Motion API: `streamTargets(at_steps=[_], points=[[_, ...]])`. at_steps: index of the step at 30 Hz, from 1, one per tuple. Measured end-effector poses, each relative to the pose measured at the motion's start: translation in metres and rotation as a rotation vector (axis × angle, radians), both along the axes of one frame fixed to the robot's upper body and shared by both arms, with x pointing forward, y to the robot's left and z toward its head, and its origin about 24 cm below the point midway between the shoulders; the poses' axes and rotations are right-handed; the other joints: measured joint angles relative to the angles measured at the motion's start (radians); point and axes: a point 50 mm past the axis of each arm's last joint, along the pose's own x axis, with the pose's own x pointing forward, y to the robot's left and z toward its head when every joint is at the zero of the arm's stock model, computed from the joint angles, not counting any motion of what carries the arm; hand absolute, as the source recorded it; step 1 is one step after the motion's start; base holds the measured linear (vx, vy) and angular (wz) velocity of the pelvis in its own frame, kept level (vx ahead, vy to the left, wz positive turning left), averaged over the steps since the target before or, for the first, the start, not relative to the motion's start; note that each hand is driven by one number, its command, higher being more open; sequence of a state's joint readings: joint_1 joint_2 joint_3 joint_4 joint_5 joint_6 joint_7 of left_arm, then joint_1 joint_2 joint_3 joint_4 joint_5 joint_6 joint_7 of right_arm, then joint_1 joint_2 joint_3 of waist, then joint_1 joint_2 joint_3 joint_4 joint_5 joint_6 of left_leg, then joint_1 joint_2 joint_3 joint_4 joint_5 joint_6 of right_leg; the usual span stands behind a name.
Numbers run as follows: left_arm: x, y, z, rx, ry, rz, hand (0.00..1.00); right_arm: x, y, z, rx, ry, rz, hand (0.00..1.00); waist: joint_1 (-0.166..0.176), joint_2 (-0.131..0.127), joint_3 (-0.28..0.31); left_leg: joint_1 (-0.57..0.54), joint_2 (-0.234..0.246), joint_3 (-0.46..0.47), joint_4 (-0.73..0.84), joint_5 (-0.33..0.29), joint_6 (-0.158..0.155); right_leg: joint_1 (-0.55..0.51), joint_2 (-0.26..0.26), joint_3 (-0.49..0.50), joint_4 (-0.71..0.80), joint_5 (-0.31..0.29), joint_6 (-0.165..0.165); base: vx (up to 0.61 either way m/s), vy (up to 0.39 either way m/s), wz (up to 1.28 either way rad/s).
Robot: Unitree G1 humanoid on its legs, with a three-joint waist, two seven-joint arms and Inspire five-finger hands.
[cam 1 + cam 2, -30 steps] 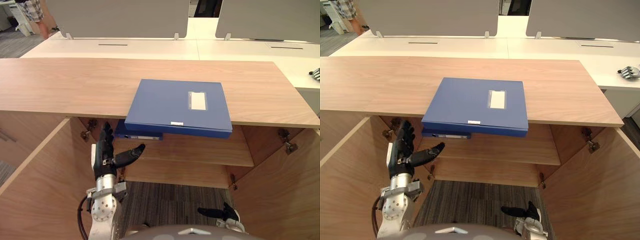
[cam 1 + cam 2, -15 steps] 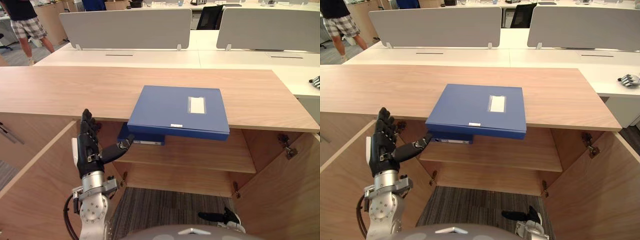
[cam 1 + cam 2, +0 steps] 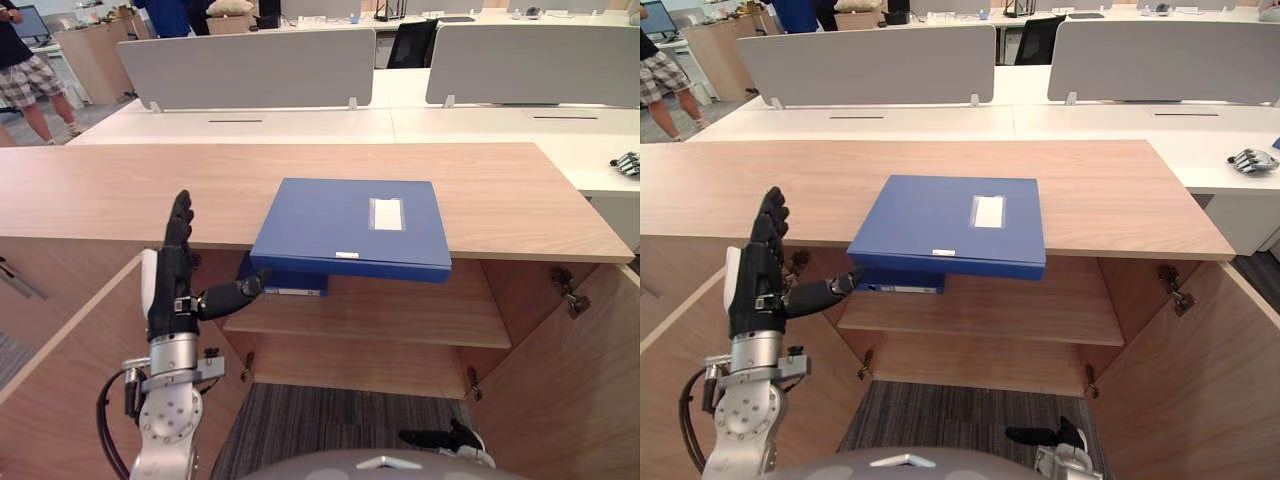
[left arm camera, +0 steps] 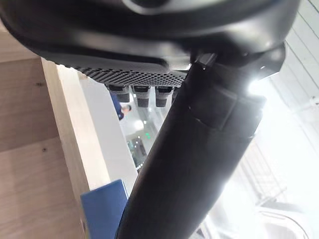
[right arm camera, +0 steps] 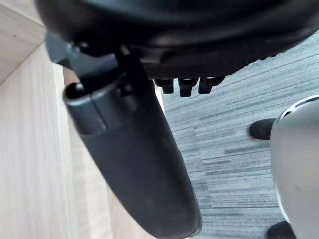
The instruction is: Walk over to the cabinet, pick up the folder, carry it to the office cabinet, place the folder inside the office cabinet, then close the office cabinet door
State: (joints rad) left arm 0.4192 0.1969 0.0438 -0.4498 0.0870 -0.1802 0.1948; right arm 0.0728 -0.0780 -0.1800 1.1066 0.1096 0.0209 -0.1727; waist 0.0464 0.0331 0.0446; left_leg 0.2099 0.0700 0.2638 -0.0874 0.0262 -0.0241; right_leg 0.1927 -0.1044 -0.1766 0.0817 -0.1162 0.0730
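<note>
One long cabinet [image 3: 120, 190] is standing with both doors swung open, and its wooden top is carrying the blue folder [image 3: 330, 220]. The folder is lying flat at the top's front edge, its near side jutting out a little over the open front. It is keeping the same place on the top as a second ago. A second blue folder [image 3: 290, 288] is resting underneath, on the upper shelf [image 3: 400, 320] toward its left end.

What is changing is the left hand [image 3: 172, 290]. It is climbing from below the top to the level of the front edge. Its fingers are standing straight and together, and its thumb is stretching toward the folder's near left corner without gripping it. Judging by that, the pick-up is only beginning and nothing is being held. The right hand [image 3: 450, 438] is hanging low by the carpet with its fingers loosely extended, holding nothing.

The folder's cover is bearing a pale rectangular label [image 3: 386, 214], and a small white tab [image 3: 347, 255] is sitting at its near edge. Any writing on either is too small to make out.
</note>
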Motion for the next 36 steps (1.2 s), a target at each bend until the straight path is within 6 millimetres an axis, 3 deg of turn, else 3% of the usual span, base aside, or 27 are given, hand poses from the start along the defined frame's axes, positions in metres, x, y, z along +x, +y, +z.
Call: streamTargets(at_steps=[8,17,36], points=[[0.016,-0.014,0.013,0.061,-0.038,-0.198,1.0,-0.004,-0.01,0.001,-0.018,0.018,0.033,1.0,-0.015,0.007,-0.01,0.018,0.003,0.028,0.0,-0.011,-0.008,-0.002,0.004,0.038,-0.002,0.001,-0.001,-0.01,-0.008,-0.14],[0.027,-0.02,0.03,0.134,-0.119,-0.272,1.0,-0.016,-0.016,-0.001,-0.031,0.064,0.033,1.0,-0.026,0.007,-0.01,0.027,0.002,0.026,0.0,-0.019,-0.004,-0.004,0.005,0.06,-0.002,0.002,-0.001,-0.01,-0.013,-0.08],[0.033,-0.056,0.032,0.269,-0.118,-0.551,1.0,-0.022,-0.016,-0.002,-0.022,0.09,0.053,1.0,-0.054,0.003,-0.011,0.03,0.002,0.028,0.016,-0.039,-0.005,-0.007,0.005,0.083,-0.004,0.002,0.0,-0.02,-0.012,-0.03]])
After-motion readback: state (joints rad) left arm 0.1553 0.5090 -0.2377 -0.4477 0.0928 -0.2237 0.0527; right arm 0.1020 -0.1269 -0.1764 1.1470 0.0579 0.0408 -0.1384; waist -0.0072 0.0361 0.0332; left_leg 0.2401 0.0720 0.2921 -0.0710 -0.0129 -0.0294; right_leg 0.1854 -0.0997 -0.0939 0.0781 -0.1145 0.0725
